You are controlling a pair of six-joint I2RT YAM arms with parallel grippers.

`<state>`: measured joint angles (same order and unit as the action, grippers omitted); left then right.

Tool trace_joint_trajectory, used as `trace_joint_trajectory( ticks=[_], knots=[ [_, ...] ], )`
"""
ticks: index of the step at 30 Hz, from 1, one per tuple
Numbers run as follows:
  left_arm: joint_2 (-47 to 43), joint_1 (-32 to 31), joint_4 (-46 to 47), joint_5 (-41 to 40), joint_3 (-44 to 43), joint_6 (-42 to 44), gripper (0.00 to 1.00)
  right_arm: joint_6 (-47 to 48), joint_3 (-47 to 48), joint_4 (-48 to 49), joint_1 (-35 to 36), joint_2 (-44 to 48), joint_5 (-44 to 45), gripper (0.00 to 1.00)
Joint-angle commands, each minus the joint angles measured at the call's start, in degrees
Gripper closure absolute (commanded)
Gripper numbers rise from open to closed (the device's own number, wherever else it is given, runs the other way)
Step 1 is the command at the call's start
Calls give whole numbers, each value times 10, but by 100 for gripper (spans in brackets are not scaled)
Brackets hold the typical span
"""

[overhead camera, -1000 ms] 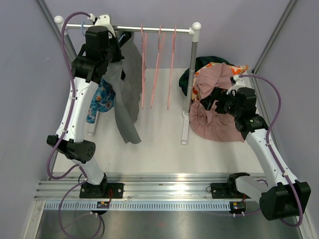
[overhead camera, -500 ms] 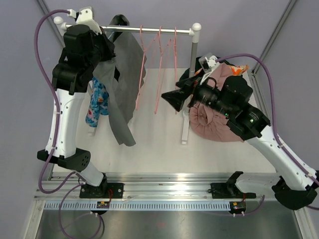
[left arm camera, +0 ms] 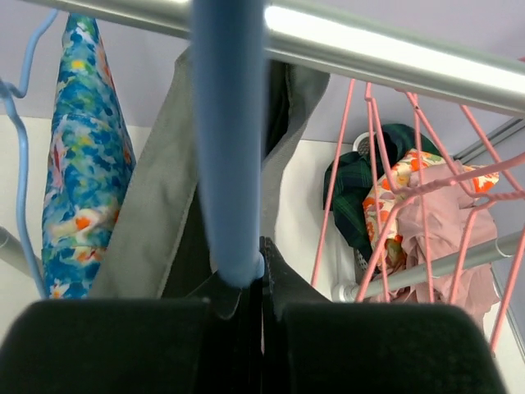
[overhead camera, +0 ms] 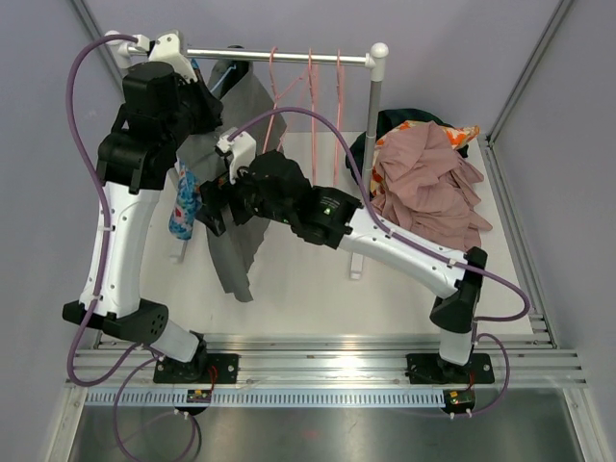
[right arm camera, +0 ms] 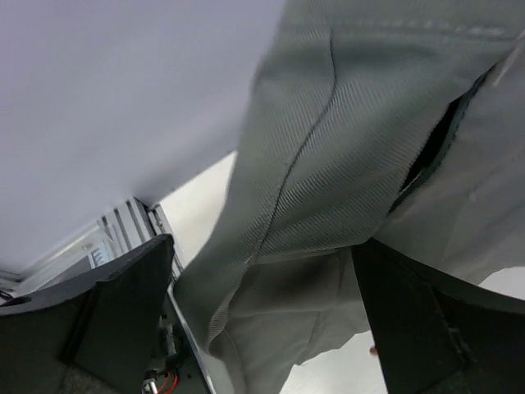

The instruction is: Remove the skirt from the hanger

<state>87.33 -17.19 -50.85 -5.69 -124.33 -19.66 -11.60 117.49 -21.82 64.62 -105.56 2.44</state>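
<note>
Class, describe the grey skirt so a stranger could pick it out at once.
Find the metal rail across the back. Near its left end hangs the grey skirt, between a blue floral garment and bare pink hangers. It is the only plain grey cloth there.

Nothing can be read in any view. The grey skirt [overhead camera: 237,262], the blue hanger [left arm camera: 228,139], the pink hangers [overhead camera: 310,87] and the rail [overhead camera: 289,56] show no lettering, label, brand or number. The small board [overhead camera: 200,393] at the desk's [overhead camera: 308,279] near edge is too small to make out.
</note>
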Motion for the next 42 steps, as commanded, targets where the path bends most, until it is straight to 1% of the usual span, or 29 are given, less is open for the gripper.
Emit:
trace_joint_trajectory(
  ticks=[1,2,3,4,5,6,9,12,18,19,22,23,25,29,33,39,42],
  knots=[
    [-41,0,53,18,-7,0,100,-11,38,0,8,0,37,5],
    [-42,0,54,18,-6,1,100,-13,37,0,9,-4,44,12],
    [-45,0,55,19,-2,1,100,-18,36,-1,10,-5,49,55],
    [-46,-1,56,17,-1,1,100,-21,29,-1,13,-4,49,73],
    [-47,0,58,17,1,1,100,-24,24,0,15,-1,55,87],
    [-49,0,59,17,4,1,100,-29,18,3,21,3,58,99],
    [-57,0,71,9,18,2,100,-25,-13,9,37,23,76,100],
    [-63,0,81,-11,33,9,100,-19,-36,-1,69,46,106,100],
    [-52,0,110,-63,46,43,100,-16,-58,-51,163,80,199,100],
    [-48,1,112,-70,42,52,100,-18,-65,-58,189,87,224,100],
    [-29,4,119,-78,23,64,100,-26,-82,-74,228,100,273,100],
    [-22,7,119,-77,16,66,100,-34,-88,-81,251,102,283,100],
    [-1,10,115,-78,-13,71,100,-47,-107,-87,272,112,305,100],
    [29,22,105,-79,-59,76,100,-85,-147,-89,306,125,330,100],
    [59,33,95,-73,-107,81,100,-106,-162,-93,332,123,332,100],
    [70,44,103,-82,-115,96,100,-111,-131,-120,354,99,340,100],
    [74,64,95,-55,-128,76,100,-122,-139,-118,372,99,340,100]
  ],
)
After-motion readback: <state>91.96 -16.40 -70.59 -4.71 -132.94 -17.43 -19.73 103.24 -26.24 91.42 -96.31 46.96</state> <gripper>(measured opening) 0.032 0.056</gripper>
